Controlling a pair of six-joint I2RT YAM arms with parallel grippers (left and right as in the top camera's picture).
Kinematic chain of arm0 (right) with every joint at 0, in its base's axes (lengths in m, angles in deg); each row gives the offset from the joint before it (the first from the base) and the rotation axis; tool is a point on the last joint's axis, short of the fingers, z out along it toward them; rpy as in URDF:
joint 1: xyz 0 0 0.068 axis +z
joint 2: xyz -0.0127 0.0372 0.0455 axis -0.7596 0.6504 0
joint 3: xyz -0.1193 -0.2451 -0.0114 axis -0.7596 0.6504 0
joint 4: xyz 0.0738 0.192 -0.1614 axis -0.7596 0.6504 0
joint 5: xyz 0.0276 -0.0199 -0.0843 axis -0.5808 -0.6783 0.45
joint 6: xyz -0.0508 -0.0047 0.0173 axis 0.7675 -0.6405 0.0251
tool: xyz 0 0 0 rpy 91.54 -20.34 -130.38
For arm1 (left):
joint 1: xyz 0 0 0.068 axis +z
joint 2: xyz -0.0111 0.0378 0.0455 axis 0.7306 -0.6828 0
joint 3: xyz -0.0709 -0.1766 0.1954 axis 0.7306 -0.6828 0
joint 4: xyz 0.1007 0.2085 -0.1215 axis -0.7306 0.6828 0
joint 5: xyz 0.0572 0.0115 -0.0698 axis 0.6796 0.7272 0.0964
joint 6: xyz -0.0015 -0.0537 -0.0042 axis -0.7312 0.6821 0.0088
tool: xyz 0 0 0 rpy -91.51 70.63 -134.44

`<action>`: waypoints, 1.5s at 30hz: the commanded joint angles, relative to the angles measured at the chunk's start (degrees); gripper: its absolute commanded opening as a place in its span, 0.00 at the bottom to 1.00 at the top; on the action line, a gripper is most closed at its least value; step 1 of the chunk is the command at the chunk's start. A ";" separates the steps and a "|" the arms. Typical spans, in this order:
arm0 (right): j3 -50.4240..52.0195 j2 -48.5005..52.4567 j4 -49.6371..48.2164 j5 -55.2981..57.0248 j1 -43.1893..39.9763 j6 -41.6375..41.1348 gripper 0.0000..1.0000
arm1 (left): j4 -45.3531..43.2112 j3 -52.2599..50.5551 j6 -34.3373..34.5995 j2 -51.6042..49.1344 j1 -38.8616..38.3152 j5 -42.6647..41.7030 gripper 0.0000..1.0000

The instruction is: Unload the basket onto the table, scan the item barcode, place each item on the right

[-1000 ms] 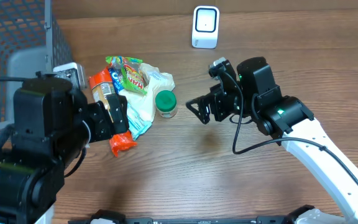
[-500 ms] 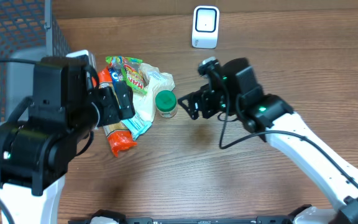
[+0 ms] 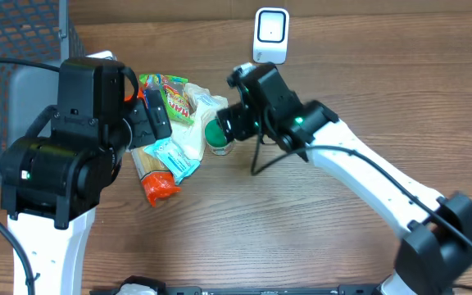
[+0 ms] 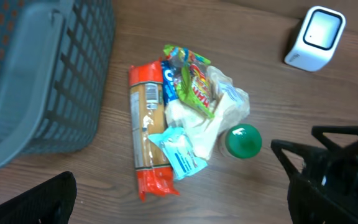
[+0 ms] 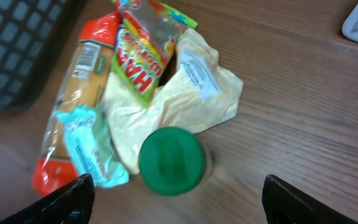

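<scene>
Green-lidded jar, upright on counter, centred just ahead of spread right jaws; left jaws spread, farther off.

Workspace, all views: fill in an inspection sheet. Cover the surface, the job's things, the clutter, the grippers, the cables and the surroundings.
Surface: wooden table; no spills seen.
Job's things: white scanner upright near the far edge; jar with a green lid standing beside the packets.
Clutter: heap of packets, overlapping, among them an orange biscuit pack and a colourful sweet bag.
Grippers: left gripper open, over the packets, holding nothing; right gripper open, jaws wide but still short of the jar, not gripping it.
Cables: black cable loops from the right gripper back along the arm.
Surroundings: grey basket at the left.
</scene>
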 commanded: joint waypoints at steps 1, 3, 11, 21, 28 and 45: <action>-1.29 2.71 -0.20 0.68 0.02 -1.49 0.87 | -0.07 0.02 0.57 0.11 -0.04 2.62 1.00; -1.29 3.39 -0.46 -0.63 0.02 -1.49 0.87 | -0.07 0.02 0.57 0.11 -0.04 2.58 1.00; -1.22 4.04 -0.52 -0.72 0.35 -2.43 0.87 | -0.07 0.02 0.59 0.11 -0.04 2.40 1.00; -0.74 8.22 -1.95 -3.41 0.42 -5.97 0.87 | -0.04 0.02 0.57 0.11 -0.04 2.40 1.00; -0.74 9.79 -4.50 -4.92 0.44 -6.84 0.88 | -0.04 0.02 0.59 0.11 -0.04 2.40 1.00; -0.74 13.51 -6.08 -0.83 3.06 -8.81 0.88 | -0.04 0.02 0.59 0.09 -0.04 2.40 1.00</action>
